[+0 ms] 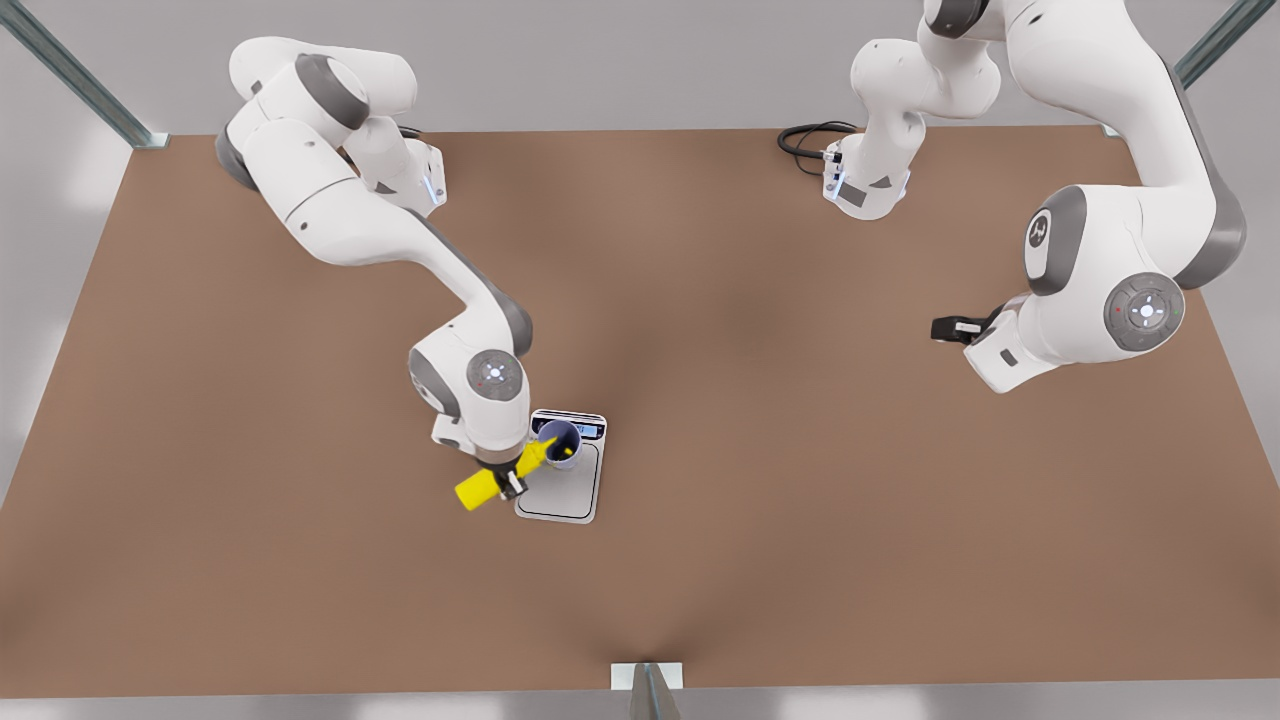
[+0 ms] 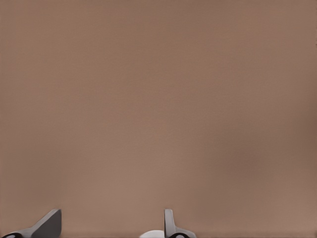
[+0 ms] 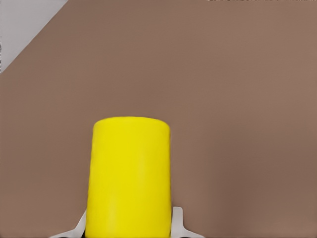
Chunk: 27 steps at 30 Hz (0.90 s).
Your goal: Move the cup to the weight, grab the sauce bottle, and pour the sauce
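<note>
So the bottle [image 1: 500, 477] is tipped over, nozzle poking into the cup [image 1: 559, 444], which sits on the scale [image 1: 566, 490] up by the display end. Moving the cup and picking up the bottle look done, I'd say it's mid-pour. Right claw [image 1: 514, 482] is clamped on the bottle. Left claw [image 1: 944, 328] waits with fingers apart, well off toward the front view's right. Loads of bare tabletop [image 1: 800, 500] all around, edges nowhere close.
</note>
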Tool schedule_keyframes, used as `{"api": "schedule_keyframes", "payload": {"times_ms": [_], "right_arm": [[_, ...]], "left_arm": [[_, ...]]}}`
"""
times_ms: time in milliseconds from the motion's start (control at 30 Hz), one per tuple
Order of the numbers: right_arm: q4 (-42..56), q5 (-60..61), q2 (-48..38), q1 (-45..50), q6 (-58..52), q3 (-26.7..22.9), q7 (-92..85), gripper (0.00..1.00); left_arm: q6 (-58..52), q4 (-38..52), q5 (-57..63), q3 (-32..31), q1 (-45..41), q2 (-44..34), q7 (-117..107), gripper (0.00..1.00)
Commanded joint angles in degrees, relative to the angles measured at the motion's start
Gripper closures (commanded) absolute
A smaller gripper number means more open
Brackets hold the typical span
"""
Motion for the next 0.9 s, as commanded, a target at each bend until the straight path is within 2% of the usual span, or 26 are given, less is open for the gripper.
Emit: {"api": "schedule_keyframes", "payload": {"times_ms": [0,200,867], "right_arm": [[0.01,-0.42,0.06,0.07,-0.14,-0.01,0.13,0.55],[0.09,-3.85,0.32,0.33,-0.31,-0.01,0.49,0.55],[1.41,-0.51,0.32,-0.54,-0.14,2.54,2.60,0.55]], "left_arm": [[0.00,0.00,-0.03,0.00,0.00,0.00,0.00,0.00],[0.00,0.35,-0.03,0.00,0.00,0.00,0.00,0.00],[-1.76,1.58,-0.12,-0.35,0.00,0.00,-0.26,0.00]]}}
